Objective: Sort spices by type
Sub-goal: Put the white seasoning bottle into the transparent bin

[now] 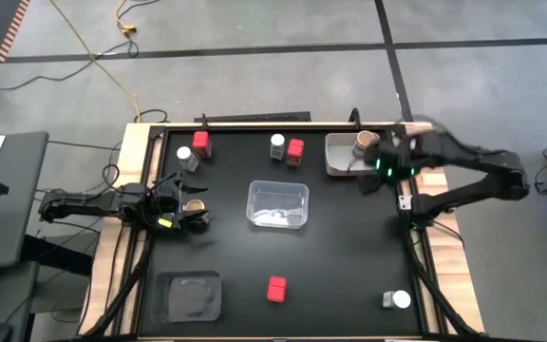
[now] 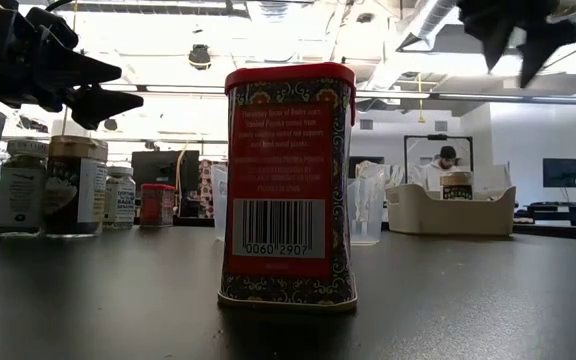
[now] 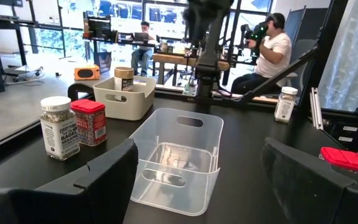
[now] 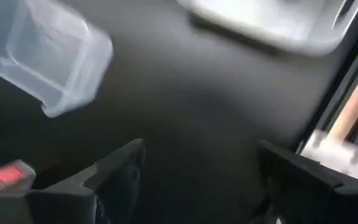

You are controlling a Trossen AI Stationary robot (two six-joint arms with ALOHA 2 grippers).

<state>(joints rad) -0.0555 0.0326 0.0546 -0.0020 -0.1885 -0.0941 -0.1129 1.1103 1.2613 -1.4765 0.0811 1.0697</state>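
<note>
- Left gripper (image 1: pixel 196 217): hung over the worktop's (image 1: pixel 349 266) left side, fingers (image 3: pixel 114 177) spread apart with nothing between them; a brown jar (image 1: pixel 196 206) stood just beside them.
- Right gripper (image 1: pixel 380 169): hovered beside the grey tray (image 1: pixel 335 157) at the far right, fingers (image 4: pixel 114 171) parted and empty.
- Spices: one brown jar (image 1: pixel 365 142) sat in the grey tray; red tins (image 1: pixel 295 151) and white-lidded jars (image 1: pixel 277 144) stood scattered along the far edge, another red tin (image 1: pixel 275 289) and lidded jar (image 1: pixel 397 300) near the front.
- Clear tray (image 1: pixel 278 204): mid-worktop, apparently empty.
- Handling, judged: tins and jars looked rigid and light; smooth walls might slip, so grasp across the body, below the lid. Glass jars could break if dropped.
- Surface: matte black, flat, wood-edged.
- Room: open workshop, people seated at desks behind.
</note>
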